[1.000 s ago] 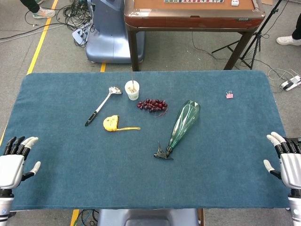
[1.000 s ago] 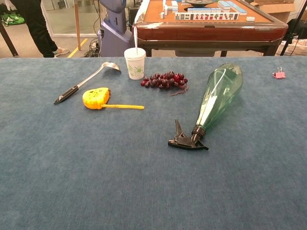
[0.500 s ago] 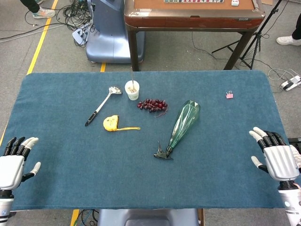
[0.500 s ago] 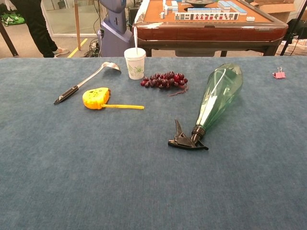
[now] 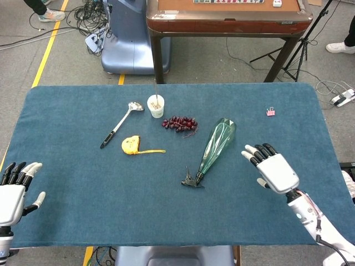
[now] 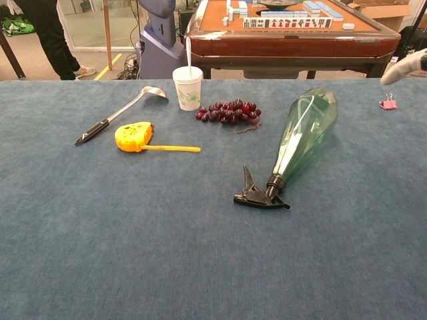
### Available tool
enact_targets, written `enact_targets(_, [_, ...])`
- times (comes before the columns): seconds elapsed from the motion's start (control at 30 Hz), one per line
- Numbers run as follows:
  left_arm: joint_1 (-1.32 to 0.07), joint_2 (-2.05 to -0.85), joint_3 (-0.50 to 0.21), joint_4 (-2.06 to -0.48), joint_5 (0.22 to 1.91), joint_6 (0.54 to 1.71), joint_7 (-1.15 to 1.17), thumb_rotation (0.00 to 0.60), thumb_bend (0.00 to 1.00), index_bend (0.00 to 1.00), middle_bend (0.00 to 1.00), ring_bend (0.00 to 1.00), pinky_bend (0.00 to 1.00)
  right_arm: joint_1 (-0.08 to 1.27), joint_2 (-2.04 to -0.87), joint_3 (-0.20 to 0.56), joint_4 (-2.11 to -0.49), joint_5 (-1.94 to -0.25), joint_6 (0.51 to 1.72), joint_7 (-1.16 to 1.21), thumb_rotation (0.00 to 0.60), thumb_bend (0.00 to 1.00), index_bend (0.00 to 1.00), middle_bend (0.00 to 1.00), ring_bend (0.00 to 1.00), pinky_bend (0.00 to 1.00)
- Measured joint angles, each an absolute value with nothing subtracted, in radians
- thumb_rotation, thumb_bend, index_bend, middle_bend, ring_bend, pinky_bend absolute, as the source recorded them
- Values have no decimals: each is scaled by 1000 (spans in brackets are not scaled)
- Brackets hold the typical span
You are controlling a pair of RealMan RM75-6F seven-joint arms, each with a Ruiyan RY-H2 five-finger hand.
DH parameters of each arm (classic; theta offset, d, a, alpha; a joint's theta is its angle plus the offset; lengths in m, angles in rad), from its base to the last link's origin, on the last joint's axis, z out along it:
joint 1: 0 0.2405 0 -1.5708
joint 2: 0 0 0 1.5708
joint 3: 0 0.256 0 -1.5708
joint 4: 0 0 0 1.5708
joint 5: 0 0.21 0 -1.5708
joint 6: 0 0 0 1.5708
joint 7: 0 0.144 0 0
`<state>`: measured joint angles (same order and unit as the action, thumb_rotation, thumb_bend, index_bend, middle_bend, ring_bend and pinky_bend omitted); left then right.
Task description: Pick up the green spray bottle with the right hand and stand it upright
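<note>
A blue cloth-covered table (image 5: pixel 83 221) carries everything, and a wooden mahjong table (image 5: pixel 227 19) stands on the floor beyond its far edge.

The green spray bottle (image 5: pixel 217 145) lies on its side a little right of the table's centre, its broad base pointing toward the far edge and its black trigger head (image 5: pixel 192 179) toward the near edge. It looks like clear, thin plastic with no liquid visible, so I judge it light and fairly stiff, though the smooth tapered body could slide or roll under a loose grip. The wide part of the body, toward the base, seems the best place to wrap the fingers; the narrow neck would give less control when tipping it up, and the trigger is awkward to grasp.

The right hand (image 5: pixel 273 169) hovers just right of the bottle, not touching it, fingers spread and empty; in the chest view only a fingertip shows at the right margin. The left hand (image 5: pixel 12 191) hovers over the near left corner, fingers apart, holding nothing.

Near the far edge, left of centre, are a metal ladle (image 5: pixel 120 123), a bunch of dark grapes (image 5: pixel 179 123) and a white paper cup (image 5: pixel 156 106) with a stick in it. A yellow tape measure (image 5: pixel 132 145) with its blade pulled out lies nearer the middle. A small pink binder clip (image 5: pixel 270 112) sits toward the far right corner.
</note>
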<state>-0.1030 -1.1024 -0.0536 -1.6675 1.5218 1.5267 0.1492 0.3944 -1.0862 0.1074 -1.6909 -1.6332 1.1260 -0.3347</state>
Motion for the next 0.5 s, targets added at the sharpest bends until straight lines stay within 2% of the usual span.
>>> enact_targets(0.17, [-99, -1100, -54, -1668, 1522, 1532, 148, 600, 330, 147, 166, 95, 21, 498, -1126, 122, -1666, -1636, 1003, -387, 600, 112, 208, 187, 147, 196])
enact_targets(0.5, [-87, -1098, -54, -1668, 1524, 1552, 146, 600, 330, 147, 166, 95, 18, 668, -1236, 131, -1532, -1640, 832, -439, 600, 122, 226, 192, 147, 196])
